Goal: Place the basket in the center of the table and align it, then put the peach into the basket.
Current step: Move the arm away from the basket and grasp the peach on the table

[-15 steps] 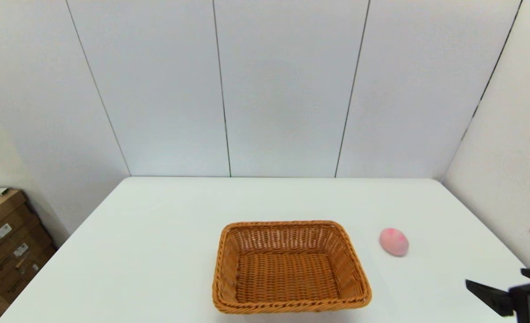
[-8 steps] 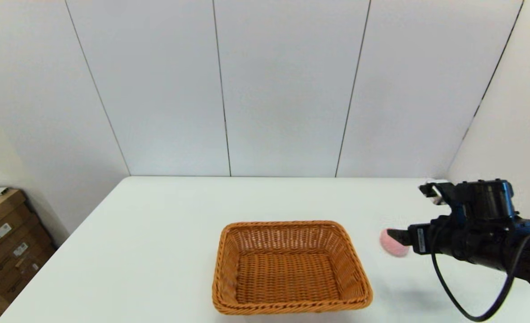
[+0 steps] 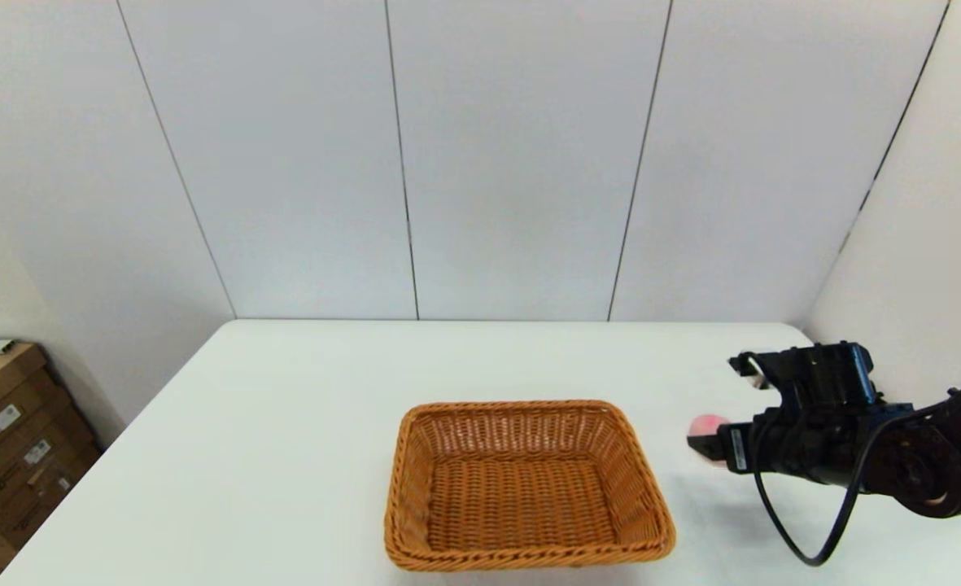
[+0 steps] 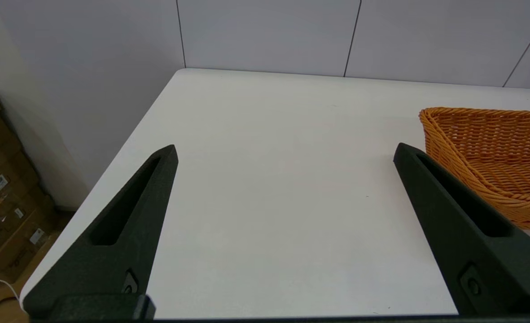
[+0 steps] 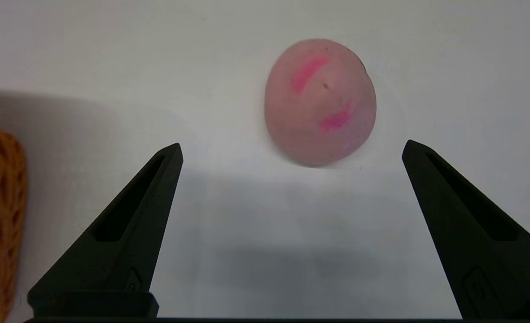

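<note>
The peach (image 5: 320,102) lies on the table (image 3: 301,407) just right of the basket (image 3: 526,484) — small, round, probably light and prone to rolling — so it is best taken across its widest middle by the right gripper (image 5: 291,150), whose fingers are spread wide and empty above it.

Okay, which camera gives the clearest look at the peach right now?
The right wrist view: the peach lies whole and unobstructed on the table, just ahead of the open right gripper. The head view shows only a sliver of it behind that gripper. The left wrist view does not show it.
</note>
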`<state>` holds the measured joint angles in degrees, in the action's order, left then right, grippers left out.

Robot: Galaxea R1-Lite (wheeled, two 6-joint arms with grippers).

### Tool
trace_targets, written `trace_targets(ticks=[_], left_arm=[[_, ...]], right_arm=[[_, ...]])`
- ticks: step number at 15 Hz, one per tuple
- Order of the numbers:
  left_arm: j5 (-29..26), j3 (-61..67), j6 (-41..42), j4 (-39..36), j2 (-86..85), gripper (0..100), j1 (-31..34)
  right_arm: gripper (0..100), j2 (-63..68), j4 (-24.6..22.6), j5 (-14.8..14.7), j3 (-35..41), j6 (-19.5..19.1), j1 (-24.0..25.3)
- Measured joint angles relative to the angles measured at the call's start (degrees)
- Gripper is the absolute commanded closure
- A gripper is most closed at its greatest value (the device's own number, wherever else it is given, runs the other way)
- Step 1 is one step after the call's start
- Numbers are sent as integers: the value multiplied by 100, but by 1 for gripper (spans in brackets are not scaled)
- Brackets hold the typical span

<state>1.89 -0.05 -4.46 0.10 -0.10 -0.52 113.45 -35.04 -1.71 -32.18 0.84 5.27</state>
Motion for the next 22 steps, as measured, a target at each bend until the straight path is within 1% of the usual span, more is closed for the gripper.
trace_targets(ticks=[2,5,9,10,22], left_arm=[[-2,0,-7,0,0,0,0],[-2,2,-13,0,2,0,0],[1,5,-13,0,2,0,0],[0,5,-16,0,2,0,0],[0,5,-24,-2,2,0,0]], right_arm=[[0,98,0,-11,-52,1,-21],[0,339,-7,-156,-221,-2,-141],[0,583,-33,-162,-375,-7,-244],[100,621,-35,-157,-395,-5,-257],[100,695,-55,-113,-293,-5,-249]])
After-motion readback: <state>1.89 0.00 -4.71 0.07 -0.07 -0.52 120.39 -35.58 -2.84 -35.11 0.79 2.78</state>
